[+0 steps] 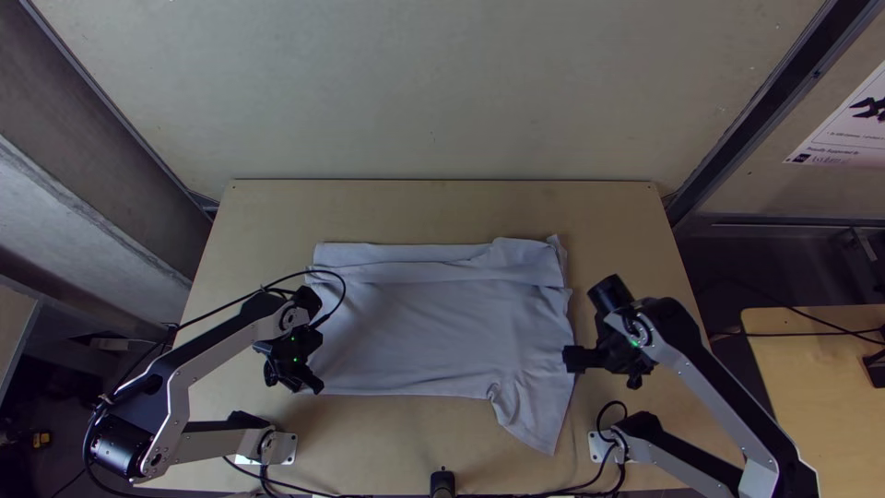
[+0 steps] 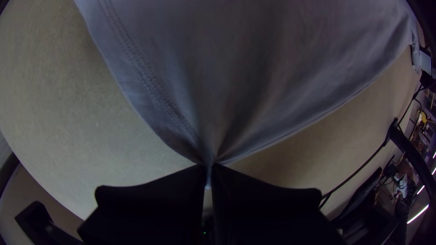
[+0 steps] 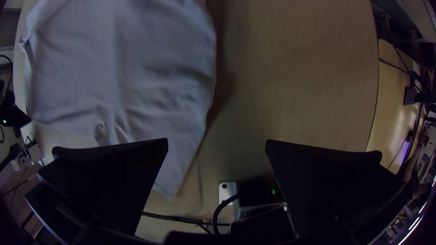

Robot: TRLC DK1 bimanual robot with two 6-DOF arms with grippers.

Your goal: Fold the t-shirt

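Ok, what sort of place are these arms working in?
Probably a robotics lab or test booth: the left arm and the right arm stand at a wooden table, a plain wall rises behind it, and a printed poster hangs to the right.

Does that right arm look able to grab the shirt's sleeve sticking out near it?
Probably yes: the right end effector is open and empty, close beside the sleeve, and nothing seems to stand in the way.

pale wall (image 1: 433,92) beyond table (image 1: 442,210) | poster (image 1: 846,127) — right wall | side table (image 1: 816,410) — right
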